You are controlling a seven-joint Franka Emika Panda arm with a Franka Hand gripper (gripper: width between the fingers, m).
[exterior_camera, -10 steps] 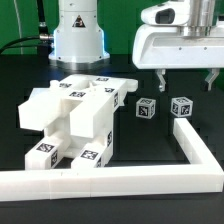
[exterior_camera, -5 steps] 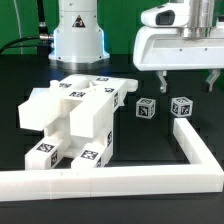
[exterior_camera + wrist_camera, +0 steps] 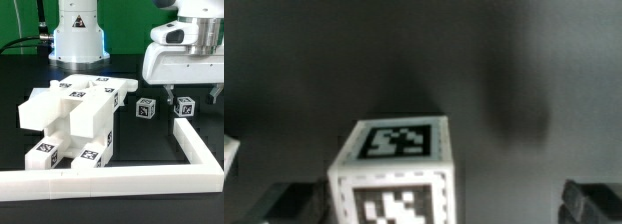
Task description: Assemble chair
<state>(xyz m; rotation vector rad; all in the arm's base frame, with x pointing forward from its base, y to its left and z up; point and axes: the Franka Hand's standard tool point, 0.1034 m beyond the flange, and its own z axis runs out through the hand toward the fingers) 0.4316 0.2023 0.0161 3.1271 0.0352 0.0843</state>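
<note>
Gripper point(image 3: 188, 92) wide open, empty, above right cube point(image 3: 183, 106), right side of exterior frame. Wrist view: right cube point(image 3: 399, 165) off-centre between fingers point(image 3: 287, 200). Centre first, drop straight, close on flat faces. Clear left cube point(image 3: 146, 108). Chair body point(image 3: 75, 110) centre-left, apart

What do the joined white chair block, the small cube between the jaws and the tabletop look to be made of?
The joined chair block: apparently rigid white plastic, matte to faintly satin; crisp edges, even colour. The small cube: likely the same plastic; its black-and-white tags look printed or stuck on. The tabletop: dark, matte, no glare; material unclear.
</note>
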